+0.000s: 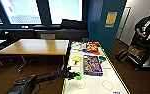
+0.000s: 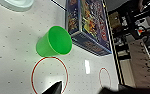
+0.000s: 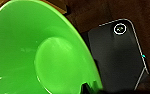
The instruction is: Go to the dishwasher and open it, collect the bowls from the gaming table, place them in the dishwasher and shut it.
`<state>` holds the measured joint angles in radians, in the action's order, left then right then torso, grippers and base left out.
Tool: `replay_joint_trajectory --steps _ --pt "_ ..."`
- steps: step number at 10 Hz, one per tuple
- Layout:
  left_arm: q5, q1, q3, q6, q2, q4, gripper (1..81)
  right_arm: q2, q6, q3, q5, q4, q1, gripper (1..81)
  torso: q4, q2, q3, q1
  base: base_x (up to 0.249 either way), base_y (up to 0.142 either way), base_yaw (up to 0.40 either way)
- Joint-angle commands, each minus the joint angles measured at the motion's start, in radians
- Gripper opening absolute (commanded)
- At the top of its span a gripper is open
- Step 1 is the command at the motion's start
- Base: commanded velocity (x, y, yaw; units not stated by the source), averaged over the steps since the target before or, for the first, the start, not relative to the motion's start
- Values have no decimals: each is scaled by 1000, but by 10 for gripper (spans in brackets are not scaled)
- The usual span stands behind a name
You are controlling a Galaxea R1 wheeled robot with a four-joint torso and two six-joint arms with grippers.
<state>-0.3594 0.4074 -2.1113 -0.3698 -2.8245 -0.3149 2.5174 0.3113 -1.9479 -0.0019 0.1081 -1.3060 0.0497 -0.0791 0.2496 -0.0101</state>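
Left arm comes in from the near left, and the left pincer (image 1: 74, 74) sits at the near left edge of the gaming table (image 1: 96, 86), right by a small upright green cup (image 1: 78, 75). In the left wrist view the cup (image 2: 54, 41) stands on the white top just beside a red ring (image 2: 49, 75) printed on it, with one dark fingertip (image 2: 56, 87) near that ring and clear of the cup; fingers look apart, nothing between them. A second red ring (image 2: 105, 77) lies further right.

Lime green bowl (image 3: 38, 50) shows huge in the right wrist view, its inside facing the camera, above dark wood floor and a dark rounded-corner robot part (image 3: 118, 55). A dark bit at the bowl's rim may be a finger (too unclear to say), so I cannot tell the right pincer's state.

Yellow bowl (image 1: 76, 58) rests on the table's left side, mid-length, just left of a big board-game box (image 1: 92, 65). A red box (image 1: 92, 47) lies further off, with a pale round dish (image 1: 77, 45) to its left. A teal thing (image 1: 102, 59) is right of the big box.

Left of the gaming table stands a plain wooden table (image 1: 36, 46). A person (image 1: 147, 27) in dark clothes stands far right by the wall.
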Motion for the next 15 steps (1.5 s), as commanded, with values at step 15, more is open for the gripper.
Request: replay_joint_trajectory --steps 15 --pt "-15 -192 -138 6 -64 145 811 3 -1 -17 -75 10 75 10 0 0 36 0 0 0 0"
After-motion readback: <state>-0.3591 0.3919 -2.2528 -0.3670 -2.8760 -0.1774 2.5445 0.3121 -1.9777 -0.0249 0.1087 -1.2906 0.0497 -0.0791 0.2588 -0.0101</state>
